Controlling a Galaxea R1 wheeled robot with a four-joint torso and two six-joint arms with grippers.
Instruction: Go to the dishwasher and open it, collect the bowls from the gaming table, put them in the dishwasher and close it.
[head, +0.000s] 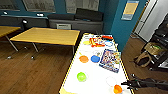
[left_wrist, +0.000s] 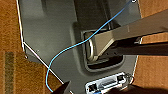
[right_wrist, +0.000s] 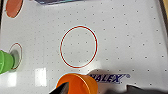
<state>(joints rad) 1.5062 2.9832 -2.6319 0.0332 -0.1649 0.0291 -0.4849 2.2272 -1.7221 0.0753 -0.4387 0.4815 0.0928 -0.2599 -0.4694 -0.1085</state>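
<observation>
Bowls (head: 83, 59) on white gaming table (head: 95, 80)

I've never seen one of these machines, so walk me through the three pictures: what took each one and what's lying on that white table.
A wheeled robot with two arms took them. The head view looks down from a high camera onto the white gaming table. On it lie a green bowl, an orange disc, a blue one, a colourful game box and an orange bowl at the near edge. The right gripper reaches in beside that orange bowl; whether it grips it cannot be told. The right wrist view looks straight down at the table; the left wrist view shows the robot's own grey body over the wooden floor.
</observation>
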